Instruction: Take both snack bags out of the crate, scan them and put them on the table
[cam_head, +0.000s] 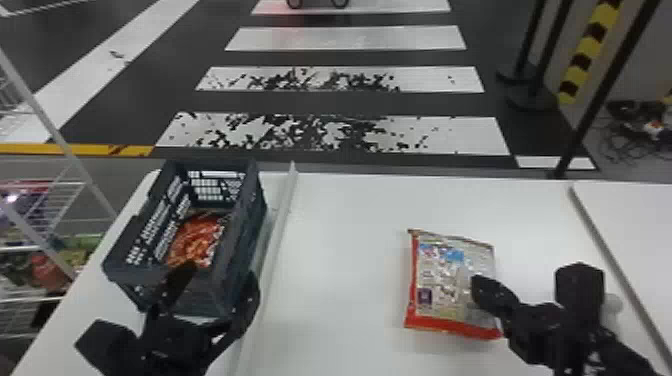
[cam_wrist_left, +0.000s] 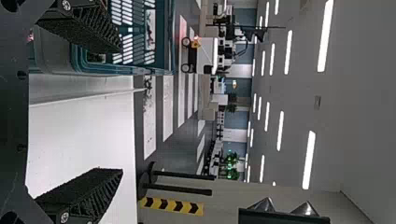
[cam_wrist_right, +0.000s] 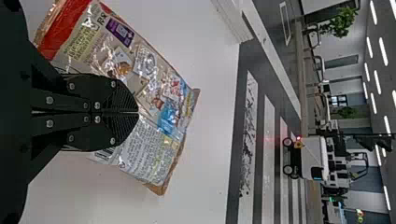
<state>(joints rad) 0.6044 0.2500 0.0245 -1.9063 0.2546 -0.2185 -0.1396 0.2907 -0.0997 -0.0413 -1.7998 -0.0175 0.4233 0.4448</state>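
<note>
A large indoor hall, of laboratory or demonstration type; which of the two cannot be told. The dark floor (cam_head: 345, 104) bears a crosswalk (cam_head: 345, 38) of white stripes, some flecked black. Strip lights (cam_wrist_left: 326, 35) line the pale ceiling (cam_wrist_left: 359, 93). Black posts (cam_wrist_left: 182, 174) stand near a yellow-and-black marker (cam_wrist_left: 173, 206). A white cart (cam_wrist_right: 312, 158) and greenery (cam_wrist_right: 341, 21) occupy the background. A wire rack (cam_head: 90, 180) of packaged goods (cam_head: 47, 267) gives a shop-like corner.

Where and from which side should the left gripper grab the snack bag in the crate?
I'd come down from above and pinch across the middle of the snack bag: its broad printed face shows through the open top, while the walls of the crate likely hinder a side approach.
</note>
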